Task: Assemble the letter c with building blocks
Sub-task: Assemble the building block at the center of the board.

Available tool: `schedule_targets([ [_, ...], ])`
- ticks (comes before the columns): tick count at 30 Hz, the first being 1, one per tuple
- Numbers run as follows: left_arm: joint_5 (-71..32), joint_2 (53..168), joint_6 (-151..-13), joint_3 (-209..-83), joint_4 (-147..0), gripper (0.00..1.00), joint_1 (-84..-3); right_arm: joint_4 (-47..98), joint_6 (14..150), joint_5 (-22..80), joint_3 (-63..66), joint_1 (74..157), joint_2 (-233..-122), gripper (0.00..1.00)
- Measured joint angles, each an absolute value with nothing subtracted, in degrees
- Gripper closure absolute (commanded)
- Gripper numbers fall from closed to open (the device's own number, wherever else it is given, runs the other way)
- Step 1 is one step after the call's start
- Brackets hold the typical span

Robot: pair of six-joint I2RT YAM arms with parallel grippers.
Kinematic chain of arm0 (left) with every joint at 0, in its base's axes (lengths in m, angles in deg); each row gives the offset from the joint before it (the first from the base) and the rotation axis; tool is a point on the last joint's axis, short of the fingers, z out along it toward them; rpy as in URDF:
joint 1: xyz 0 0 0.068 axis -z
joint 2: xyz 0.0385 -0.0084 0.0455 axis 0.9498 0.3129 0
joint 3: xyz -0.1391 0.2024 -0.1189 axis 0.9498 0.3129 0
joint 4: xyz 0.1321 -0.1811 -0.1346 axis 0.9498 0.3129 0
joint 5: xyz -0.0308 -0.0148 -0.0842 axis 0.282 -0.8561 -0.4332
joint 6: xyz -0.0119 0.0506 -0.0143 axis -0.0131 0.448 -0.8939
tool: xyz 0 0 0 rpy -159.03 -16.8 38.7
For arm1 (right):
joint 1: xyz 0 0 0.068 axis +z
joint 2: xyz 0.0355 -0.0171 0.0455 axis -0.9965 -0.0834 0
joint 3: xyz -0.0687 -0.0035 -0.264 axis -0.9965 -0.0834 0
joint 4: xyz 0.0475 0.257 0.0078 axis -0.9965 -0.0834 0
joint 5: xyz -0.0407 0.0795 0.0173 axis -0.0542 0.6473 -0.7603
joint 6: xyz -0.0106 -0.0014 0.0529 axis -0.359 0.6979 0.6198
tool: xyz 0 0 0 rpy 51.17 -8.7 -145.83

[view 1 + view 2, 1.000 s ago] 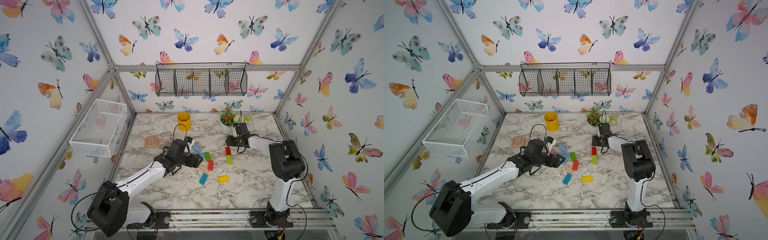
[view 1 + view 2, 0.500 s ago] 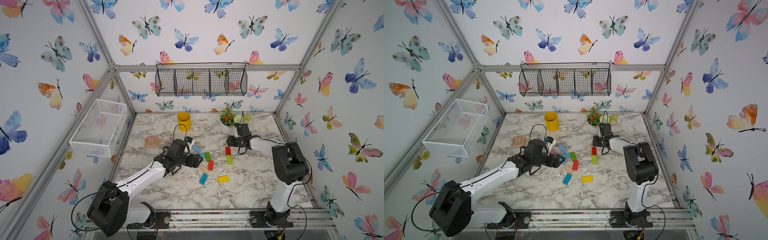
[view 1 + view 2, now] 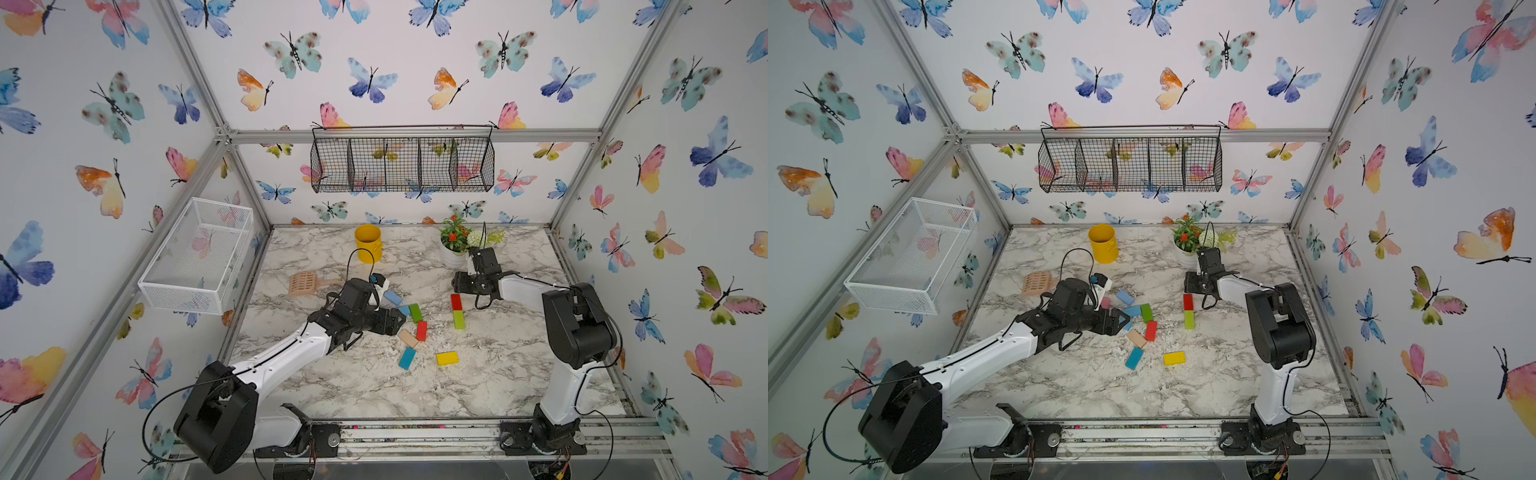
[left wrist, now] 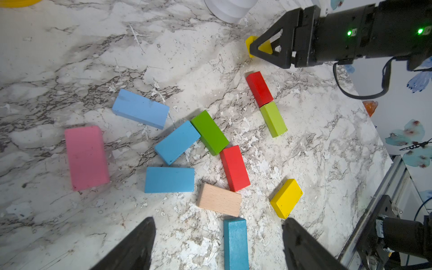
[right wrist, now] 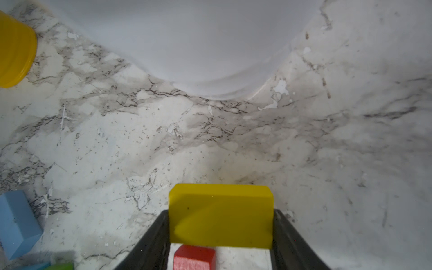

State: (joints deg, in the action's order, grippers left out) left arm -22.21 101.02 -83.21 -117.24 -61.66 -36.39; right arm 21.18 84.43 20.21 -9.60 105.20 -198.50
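Yellow block (image 5: pixel 221 215) btwn R fingers (image 5: pixel 152 240) in wrist views, not top views; L fingers (image 4: pixel 135 245) wide apart.

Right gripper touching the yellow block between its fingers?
Touching. Right wrist view: the yellow block spans the right gripper, both fingers flush against its sides.

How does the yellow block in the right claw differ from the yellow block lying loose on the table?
Grip: the held yellow block is clamped in the right claw; the loose yellow block lies free on the marble table.
Place: the held yellow block is just past the far end of the red block; the loose yellow block lies nearer the front, touching no block.
Shared: yellow, rectangular.
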Motion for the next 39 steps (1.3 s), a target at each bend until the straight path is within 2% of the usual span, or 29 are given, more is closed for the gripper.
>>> schedule_targets([
  [18,-22.2,101.0,-83.2,-117.2,-61.7,0.14,-36.4,20.0,84.7,18.6,-9.6,107.5,-199.7,0.46],
  [39,-22.2,101.0,-83.2,-117.2,-61.7,0.15,-36.4,17.7,84.4,13.7,-7.9,108.1,-200.3,0.4],
])
